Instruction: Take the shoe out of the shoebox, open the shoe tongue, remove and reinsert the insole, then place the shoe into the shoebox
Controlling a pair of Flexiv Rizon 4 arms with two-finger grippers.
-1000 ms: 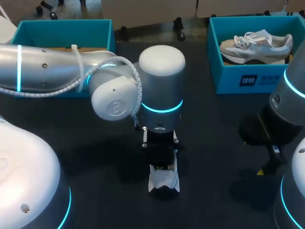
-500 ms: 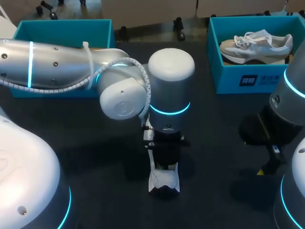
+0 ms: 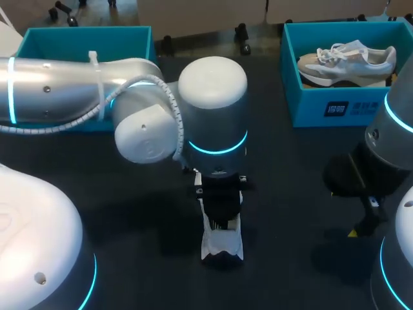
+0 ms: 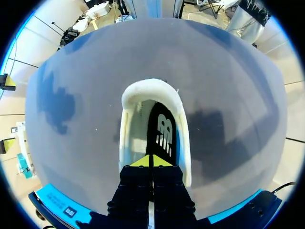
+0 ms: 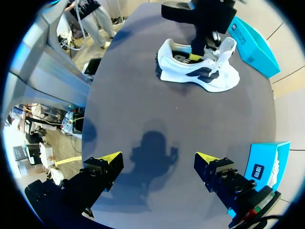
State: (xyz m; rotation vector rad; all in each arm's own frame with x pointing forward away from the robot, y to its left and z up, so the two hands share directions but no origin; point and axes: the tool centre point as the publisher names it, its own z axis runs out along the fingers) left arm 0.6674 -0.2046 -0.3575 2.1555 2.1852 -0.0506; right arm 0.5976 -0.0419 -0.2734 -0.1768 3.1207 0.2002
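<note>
A white shoe [image 3: 223, 246] with dark trim [image 5: 198, 72] stands on the dark table in the middle, also seen ahead of my right gripper. My left gripper [image 3: 220, 221] reaches down into its opening. In the left wrist view the left gripper's [image 4: 152, 161] yellow tips are shut together, resting on the black insole [image 4: 163, 131] inside the shoe [image 4: 151, 90]. Whether they pinch the insole I cannot tell. My right gripper [image 5: 159, 158] hangs open and empty over bare table, well away from the shoe, at the head view's right edge [image 3: 359, 227].
An open teal shoebox [image 3: 84, 40] stands at the back left, partly behind my left arm. A second teal box [image 3: 335, 106] at the back right holds another pale shoe [image 3: 345, 59]. Bare table lies between the shoe and my right gripper.
My left arm's wrist and forearm swung a little right, then back left. Its gripper stayed in the shoe, and the shoe and right arm kept still.
</note>
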